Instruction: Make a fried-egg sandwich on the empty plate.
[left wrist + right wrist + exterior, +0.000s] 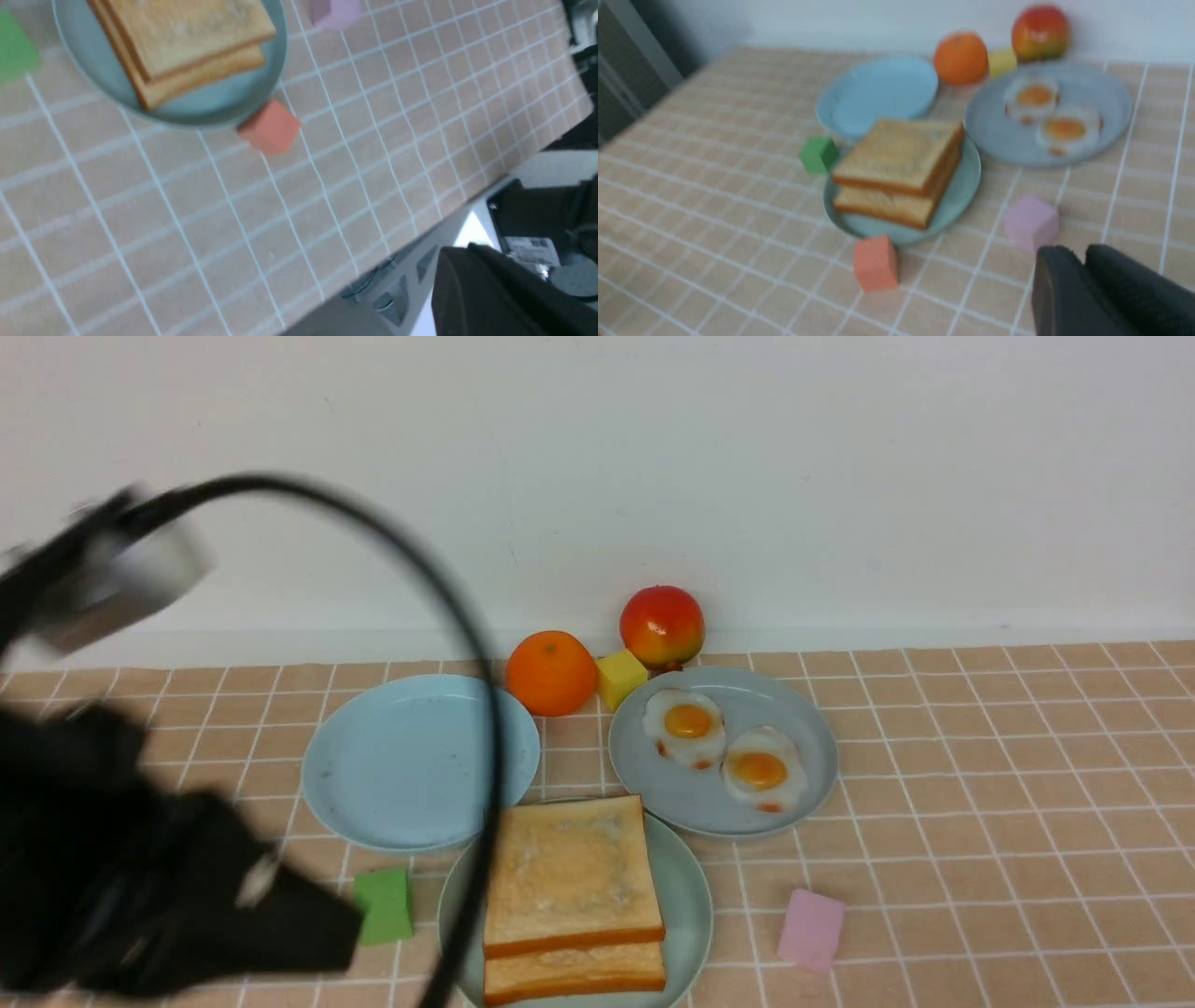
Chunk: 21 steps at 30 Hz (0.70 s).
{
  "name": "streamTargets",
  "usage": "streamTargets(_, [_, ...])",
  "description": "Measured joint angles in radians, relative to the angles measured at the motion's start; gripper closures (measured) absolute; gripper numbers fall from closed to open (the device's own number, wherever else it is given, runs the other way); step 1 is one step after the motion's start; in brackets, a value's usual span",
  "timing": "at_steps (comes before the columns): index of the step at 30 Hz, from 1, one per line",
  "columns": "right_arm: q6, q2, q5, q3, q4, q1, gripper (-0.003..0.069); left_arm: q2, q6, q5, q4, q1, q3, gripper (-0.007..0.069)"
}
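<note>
Two golden toast slices point(569, 868) lie stacked, a little offset, on the pale mint-green plate point(689, 896) at the table's near centre; whatever lies between them is hidden. Two fried eggs point(688, 724) point(760, 771) rest on the grey-blue plate point(812, 747) behind it to the right. My left gripper point(327, 919) is a blurred black shape left of the plate, well above the table. In the left wrist view its fingers point(455, 254) are shut, empty, out beyond the table's edge. My right gripper point(1078, 254) hovers near the pink cube point(1031, 221), its fingers slightly open and empty.
A bare light-blue plate point(401, 765) sits back left. An orange point(551, 672), a red-yellow fruit point(661, 625) and a yellow cube point(621, 677) stand by the wall. A green cube point(385, 903) and a red-orange cube point(875, 263) lie beside the mint plate. A black cable point(485, 709) arcs across the front view.
</note>
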Motion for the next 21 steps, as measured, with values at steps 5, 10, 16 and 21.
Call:
streamTargets(5, [0.000, -0.085, 0.002, 0.003, 0.000, 0.000, 0.0552, -0.239, -0.066, -0.035, 0.000, 0.000, 0.165, 0.0638])
streamTargets(10, [0.000, -0.086, 0.003, 0.003, 0.000, 0.000, 0.0544, -0.449, -0.068, -0.105, 0.035, 0.000, 0.293, 0.0638])
streamTargets(16, [0.000, -0.086, 0.003, 0.003, -0.001, 0.000, 0.0538, -0.526, -0.067, -0.114, 0.060, 0.000, 0.329, 0.0638])
streamTargets(21, [0.000, -0.086, 0.003, 0.003, 0.000, 0.000, 0.0532, -0.527, -0.067, -0.113, 0.064, 0.000, 0.333, 0.0638])
